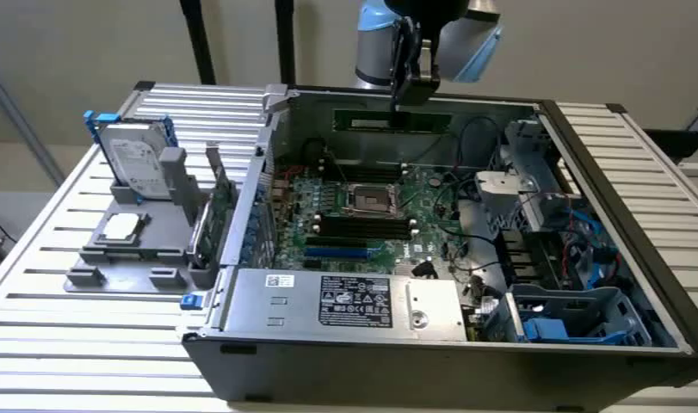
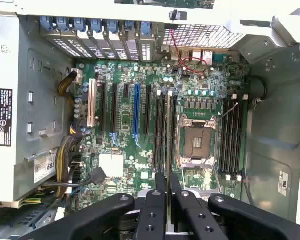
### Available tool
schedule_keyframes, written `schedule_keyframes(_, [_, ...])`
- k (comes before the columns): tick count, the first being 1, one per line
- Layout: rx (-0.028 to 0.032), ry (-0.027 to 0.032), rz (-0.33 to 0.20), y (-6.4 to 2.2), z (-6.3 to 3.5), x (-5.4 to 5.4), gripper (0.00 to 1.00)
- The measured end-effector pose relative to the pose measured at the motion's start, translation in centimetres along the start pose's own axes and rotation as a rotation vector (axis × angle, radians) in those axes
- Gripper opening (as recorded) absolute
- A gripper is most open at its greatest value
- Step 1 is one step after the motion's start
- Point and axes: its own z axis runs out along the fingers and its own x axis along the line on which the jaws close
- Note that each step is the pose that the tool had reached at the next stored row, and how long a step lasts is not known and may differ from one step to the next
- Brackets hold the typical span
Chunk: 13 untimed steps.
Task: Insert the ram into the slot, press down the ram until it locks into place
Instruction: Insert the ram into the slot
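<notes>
An open computer case (image 1: 441,370) lies on its side on a slatted table (image 1: 50,344), its motherboard (image 1: 435,194) facing up. The robot's gripper (image 1: 400,101) hangs above the case's far edge, well clear of the board. Its two black fingers (image 2: 159,200) are clamped on the ram (image 1: 372,121), a long thin green stick held level by its upper edge. In the exterior view it shows lengthwise against the case's far wall.

In the wrist view the ram (image 2: 168,125) shows edge-on, as a thin line running out from between the fingers of the gripper (image 2: 168,182). Beneath it lies a bank of long black memory sockets beside the CPU socket (image 2: 196,140), on the side toward the blue slot (image 2: 136,110). The ram's line falls over this bank, near one slot (image 2: 161,130). Which socket it sits over exactly cannot be told from this height. A second bank of black sockets lies along the CPU socket's other side.

The ram is not yet in any slot — the work in hand is bringing it down in line. Doing it well likely means:
- keeping the stick parallel to the socket along its whole length
- centring its edge on one groove, not on the ridge between neighbours
- lowering it level so both ends meet the end clips together — a tilted entry could jam or stress the board
</notes>
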Motion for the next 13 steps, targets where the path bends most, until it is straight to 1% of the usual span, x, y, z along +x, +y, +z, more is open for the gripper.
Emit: schedule_keyframes(13, [0.0001, 0.0001, 0.0, 0.0, 0.0, 0.0, 0.14])
